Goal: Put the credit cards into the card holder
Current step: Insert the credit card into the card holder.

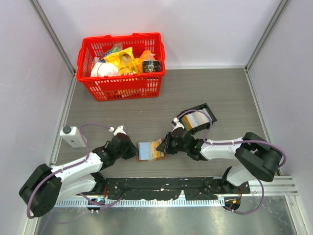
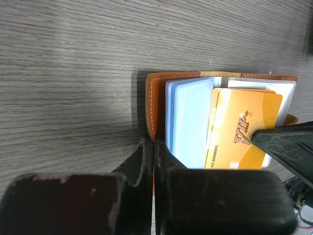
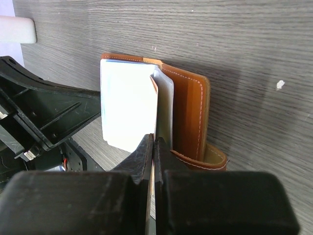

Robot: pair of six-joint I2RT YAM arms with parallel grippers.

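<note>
Near the worktop's (image 1: 220, 98) front edge, L end effector (image 1: 128, 147) is pressed together on the L cover of the open card holder (image 1: 150, 150). Gold card (image 2: 244, 134) lies partly seated in a sleeve; R end effector (image 1: 167, 144) pinches its edge. Step: insertion. Next: push card fully in w/ holder pinned, then fetch remaining cards from black tray (image 1: 198, 120)

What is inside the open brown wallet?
The card holder shows pale blue plastic sleeves and a yellow-orange VIP card partly tucked in. The right arm's jaws cover the card's corner; anything under the sleeves is hidden.
</note>
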